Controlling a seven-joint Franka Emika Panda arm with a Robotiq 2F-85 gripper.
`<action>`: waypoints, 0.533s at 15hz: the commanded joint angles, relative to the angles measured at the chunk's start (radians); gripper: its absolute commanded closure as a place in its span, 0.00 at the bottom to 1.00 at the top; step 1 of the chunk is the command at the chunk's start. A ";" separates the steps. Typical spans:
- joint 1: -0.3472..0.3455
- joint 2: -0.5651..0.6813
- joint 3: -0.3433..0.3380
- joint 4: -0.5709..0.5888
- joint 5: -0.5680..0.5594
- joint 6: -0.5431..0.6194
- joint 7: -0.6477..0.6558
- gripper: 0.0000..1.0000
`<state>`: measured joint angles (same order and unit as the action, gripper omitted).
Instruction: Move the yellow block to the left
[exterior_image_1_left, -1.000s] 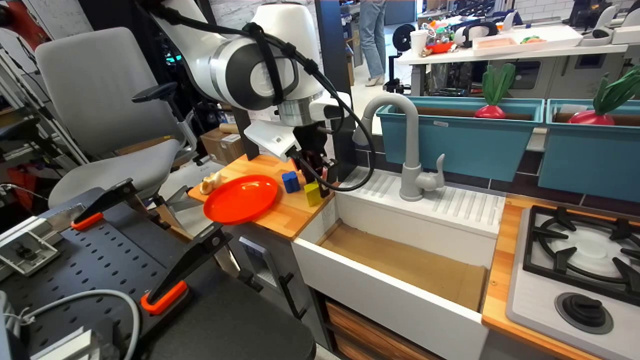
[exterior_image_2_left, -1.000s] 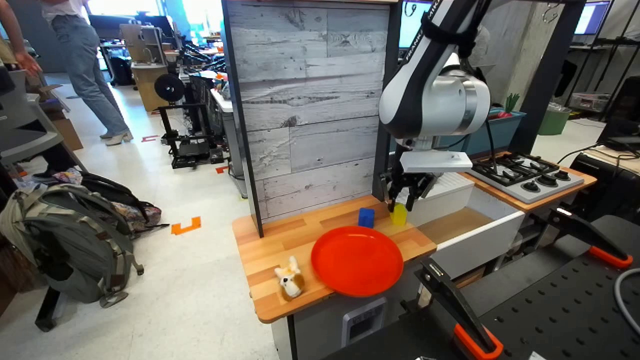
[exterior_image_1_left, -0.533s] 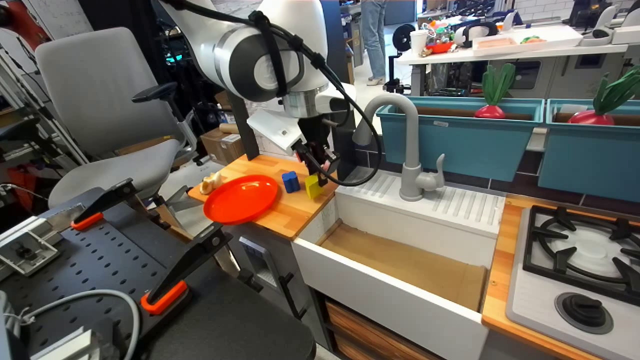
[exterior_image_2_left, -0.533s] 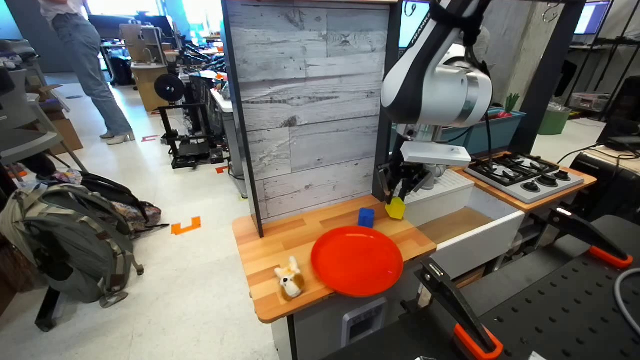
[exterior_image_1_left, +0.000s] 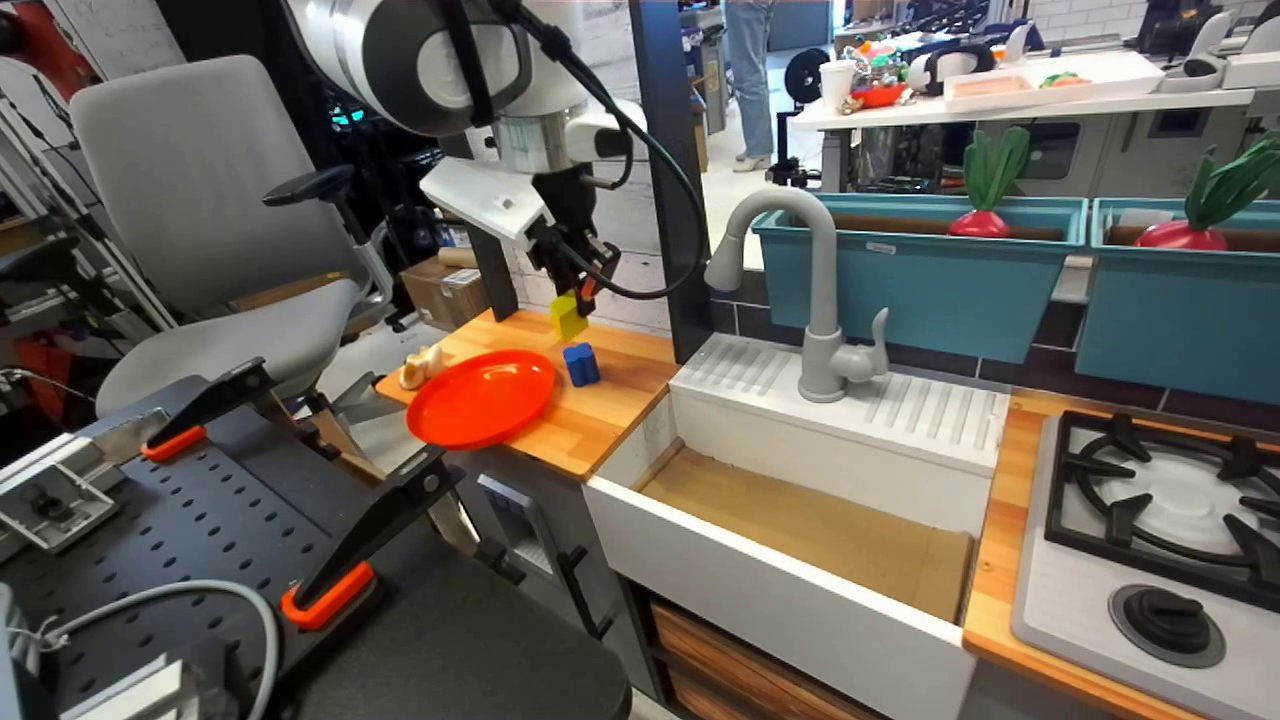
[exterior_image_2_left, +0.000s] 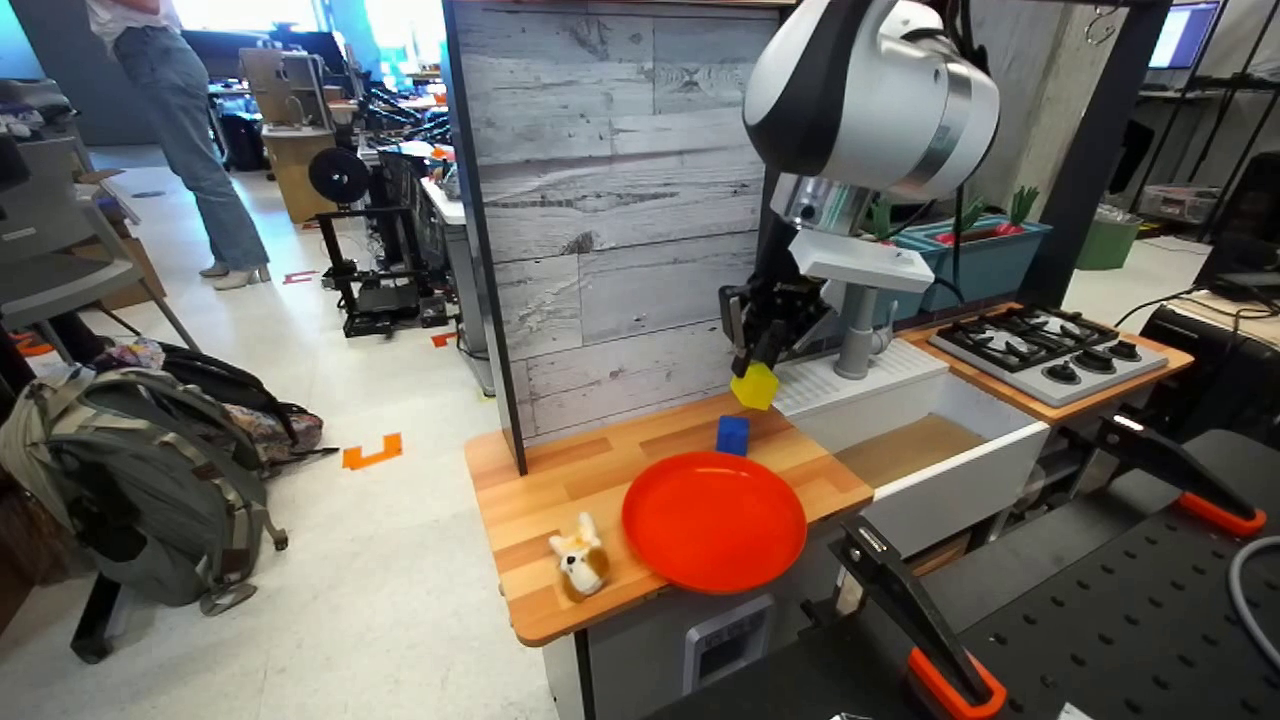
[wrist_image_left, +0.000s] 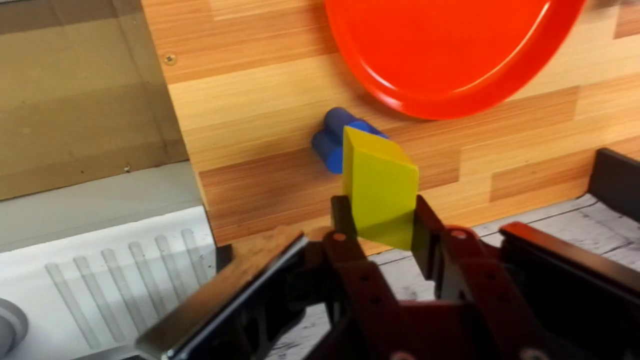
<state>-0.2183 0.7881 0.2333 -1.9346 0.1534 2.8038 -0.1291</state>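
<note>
Jaws pinch the yellow block (wrist_image_left: 383, 195), tilted and jutting downward beyond them, its long axis unclear.

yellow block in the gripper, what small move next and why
Probably shift the yellow block left in both exterior views before lowering it: the gripper holds it raised above the counter, and in the wrist view it partly covers the blue block, so going straight down might bump that.

"Which colours are shown in the wrist view?"
"Mid-frame, the yellow block (wrist_image_left: 384, 195) is plainly coloured — the plate (wrist_image_left: 450, 50), upper right, is seen orange-red — and the counter (wrist_image_left: 260, 115) is striped in tans."
</note>
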 joint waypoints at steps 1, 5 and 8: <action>0.043 -0.048 0.017 -0.062 0.009 0.022 -0.016 0.92; 0.127 -0.012 0.009 -0.017 -0.004 0.012 0.007 0.92; 0.183 0.024 -0.001 0.033 -0.013 -0.009 0.022 0.92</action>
<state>-0.0838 0.7749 0.2485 -1.9558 0.1514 2.8044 -0.1246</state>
